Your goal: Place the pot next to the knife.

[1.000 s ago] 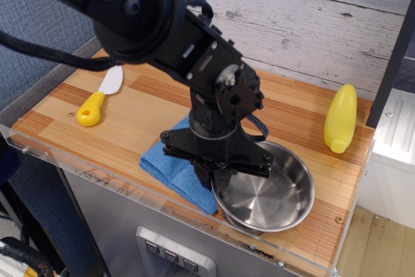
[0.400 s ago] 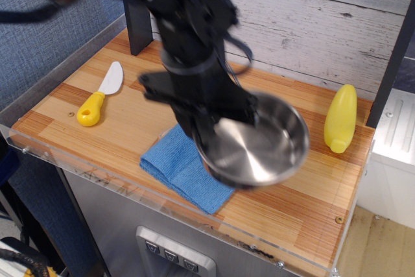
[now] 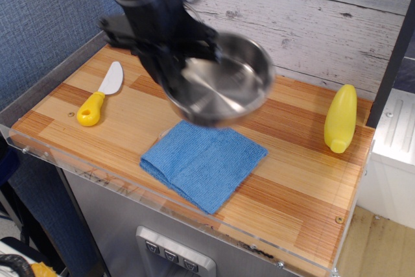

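Note:
The pot (image 3: pixel 224 82), a shallow shiny steel pan, hangs in the air above the middle of the wooden table, blurred by motion and tilted. My black gripper (image 3: pixel 170 77) is shut on its left rim and holds it well above the table. The knife (image 3: pixel 98 95), with a yellow handle and a white blade, lies flat at the table's left, some way to the left of the pot and lower in the view. The pot's handle is hidden.
A blue cloth (image 3: pixel 203 163) lies folded at the front middle, just below the pot. A yellow bottle (image 3: pixel 340 119) lies at the right edge. A grey plank wall (image 3: pixel 311 24) stands behind. The table's front edge (image 3: pixel 162 205) has a clear lip.
My gripper has lifted the pot off the table's front right and carried it up and left, over the blue cloth, which now shows fully. Knife and bottle have not moved.

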Motion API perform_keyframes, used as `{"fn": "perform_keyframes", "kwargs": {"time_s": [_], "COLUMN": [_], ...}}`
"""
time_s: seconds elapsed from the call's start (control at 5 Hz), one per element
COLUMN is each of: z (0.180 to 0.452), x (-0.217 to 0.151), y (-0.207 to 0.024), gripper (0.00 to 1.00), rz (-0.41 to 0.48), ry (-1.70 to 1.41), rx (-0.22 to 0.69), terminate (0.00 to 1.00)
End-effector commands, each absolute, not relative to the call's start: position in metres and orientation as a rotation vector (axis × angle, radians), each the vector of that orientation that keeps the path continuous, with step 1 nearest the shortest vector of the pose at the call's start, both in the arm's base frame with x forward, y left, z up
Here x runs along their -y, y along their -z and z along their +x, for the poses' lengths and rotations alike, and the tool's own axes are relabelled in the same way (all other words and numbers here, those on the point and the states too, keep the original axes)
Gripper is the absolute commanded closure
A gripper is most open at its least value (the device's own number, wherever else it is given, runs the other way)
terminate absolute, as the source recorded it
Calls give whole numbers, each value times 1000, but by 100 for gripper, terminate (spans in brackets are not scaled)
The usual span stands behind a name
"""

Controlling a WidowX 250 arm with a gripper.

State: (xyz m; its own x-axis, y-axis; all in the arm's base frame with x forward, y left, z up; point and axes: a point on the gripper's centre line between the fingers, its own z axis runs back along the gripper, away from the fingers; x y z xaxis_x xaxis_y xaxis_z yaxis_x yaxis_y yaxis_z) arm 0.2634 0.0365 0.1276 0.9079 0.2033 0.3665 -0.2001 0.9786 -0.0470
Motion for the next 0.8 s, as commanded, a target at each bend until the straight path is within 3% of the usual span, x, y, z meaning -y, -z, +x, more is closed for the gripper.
{"fn": "perform_keyframes", "kwargs": {"time_s": [0.0,0.6], "z": [293,329], "x": [-101,-171], "y": [-128,-94], "gripper": [100,100], "rz": [10,38], "ry": [-317,-452], "rx": [390,345], "terminate": [0,0]}}
